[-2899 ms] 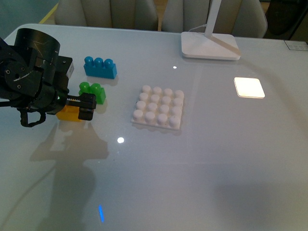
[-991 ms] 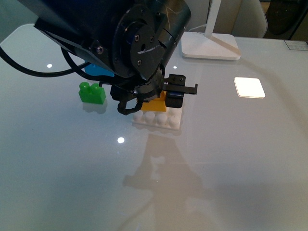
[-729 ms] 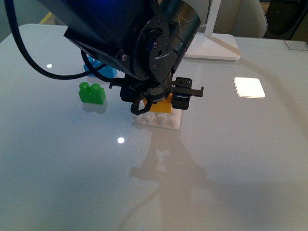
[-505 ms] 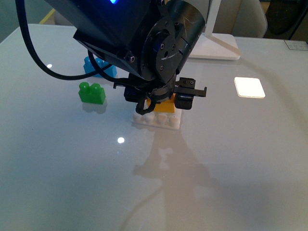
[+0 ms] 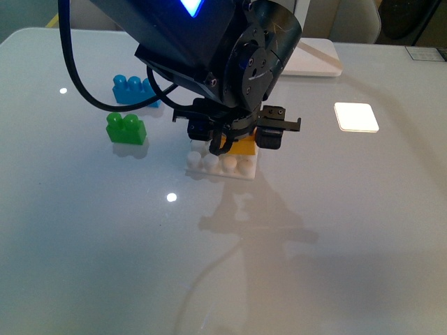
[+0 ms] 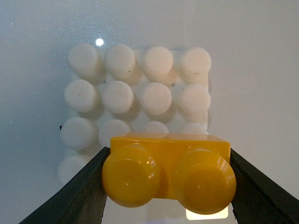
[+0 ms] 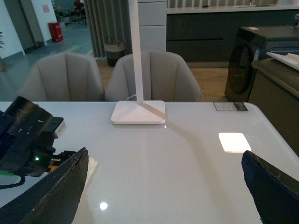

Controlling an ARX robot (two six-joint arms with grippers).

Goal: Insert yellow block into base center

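Note:
My left gripper [image 5: 236,134] is shut on the yellow block [image 5: 244,145], a two-stud orange-yellow brick, and holds it over the white studded base [image 5: 221,166]. In the left wrist view the yellow block [image 6: 169,175] sits between the black fingers [image 6: 78,196], with the base [image 6: 135,95] below it; the block covers the base's near rows, and I cannot tell whether it touches the studs. My right gripper [image 7: 166,186] is open and empty, off to the right, out of the front view; the left arm [image 7: 25,140] shows in the right wrist view.
A green two-stud brick [image 5: 126,128] and a blue brick [image 5: 133,89] lie left of the base. A white lamp foot [image 5: 314,59] stands at the back; it also shows in the right wrist view [image 7: 138,112]. A bright light patch [image 5: 356,116] lies at the right.
My left gripper picked the yellow block up from beside the green brick and carried it right over the base. In the last second it has sunk a little lower over the studs.

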